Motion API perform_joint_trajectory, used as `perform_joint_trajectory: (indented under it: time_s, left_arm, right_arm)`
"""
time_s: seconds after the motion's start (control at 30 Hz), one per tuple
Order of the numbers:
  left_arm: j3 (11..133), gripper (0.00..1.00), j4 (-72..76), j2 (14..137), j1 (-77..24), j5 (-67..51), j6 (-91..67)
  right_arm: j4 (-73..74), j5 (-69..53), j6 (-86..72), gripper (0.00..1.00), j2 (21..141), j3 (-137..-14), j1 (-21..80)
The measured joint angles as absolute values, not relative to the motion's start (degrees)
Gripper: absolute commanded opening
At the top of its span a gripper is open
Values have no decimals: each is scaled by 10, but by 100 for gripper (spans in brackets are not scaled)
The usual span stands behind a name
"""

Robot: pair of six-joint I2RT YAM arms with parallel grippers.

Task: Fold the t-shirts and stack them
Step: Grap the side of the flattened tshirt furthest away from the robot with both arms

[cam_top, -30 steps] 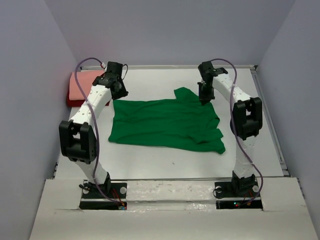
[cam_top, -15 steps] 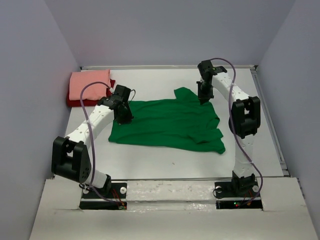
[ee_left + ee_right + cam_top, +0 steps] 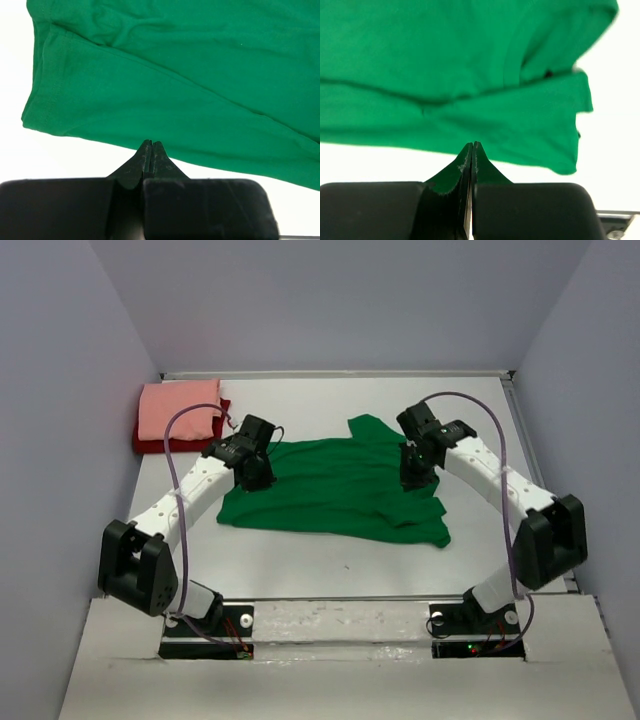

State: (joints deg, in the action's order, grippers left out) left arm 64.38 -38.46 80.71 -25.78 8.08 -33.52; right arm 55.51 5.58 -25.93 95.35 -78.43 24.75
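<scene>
Jaws of left gripper [image 3: 151, 143] and right gripper [image 3: 472, 144] closed, empty.

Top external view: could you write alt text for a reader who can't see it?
A green t-shirt lies spread and slightly rumpled in the middle of the table, with the left pincer over its left edge and the right pincer over its right side. A folded pink shirt sits on a red one in the far left corner.

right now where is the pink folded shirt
The pink folded shirt sits at the far left corner of the table in the top external view, atop a red garment, left of the green t-shirt.
</scene>
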Motion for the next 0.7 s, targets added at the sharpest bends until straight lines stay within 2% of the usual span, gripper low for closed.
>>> perform_joint_trajectory:
  time_s: [0.1,0.23,0.4,0.7]
  left_arm:
    - [636,0,-380,807,-258,86,-335]
    - [611,0,-367,818,-258,90,-336]
    - [604,0,-351,868,-258,90,-335]
    - [604,0,-321,889,-224,91,-317]
  right_arm:
    - [550,73,-291,0,855,-726,258]
    - [518,75,-318,0,807,-637,258]
    - [487,53,-340,0,829,-534,258]
    - [449,55,-341,0,849,-535,258]
